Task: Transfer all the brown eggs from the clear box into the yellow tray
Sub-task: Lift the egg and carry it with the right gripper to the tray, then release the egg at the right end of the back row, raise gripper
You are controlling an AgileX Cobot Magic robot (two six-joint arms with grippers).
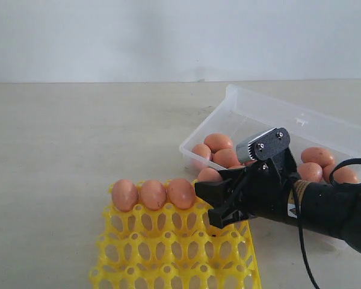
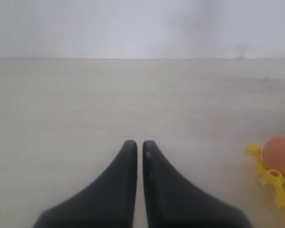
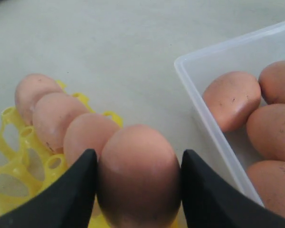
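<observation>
My right gripper (image 3: 138, 153) is shut on a brown egg (image 3: 138, 173), one finger on each side of it. In the exterior view this held egg (image 1: 209, 176) hangs at the far right corner of the yellow tray (image 1: 168, 253), beside three eggs (image 1: 153, 194) seated in the tray's far row. The clear box (image 1: 271, 108) lies behind and to the right, with several brown eggs (image 1: 218, 142) inside. My left gripper (image 2: 137, 143) is shut and empty over bare table. A tray corner (image 2: 270, 180) holding one egg (image 2: 279, 154) shows in the left wrist view.
The pale table (image 1: 78, 132) stretches left of the tray and box to a white wall (image 1: 168, 36) behind. The box's near wall (image 3: 199, 104) runs close beside the held egg. The right arm's black body (image 1: 325, 211) lies across the table's front right.
</observation>
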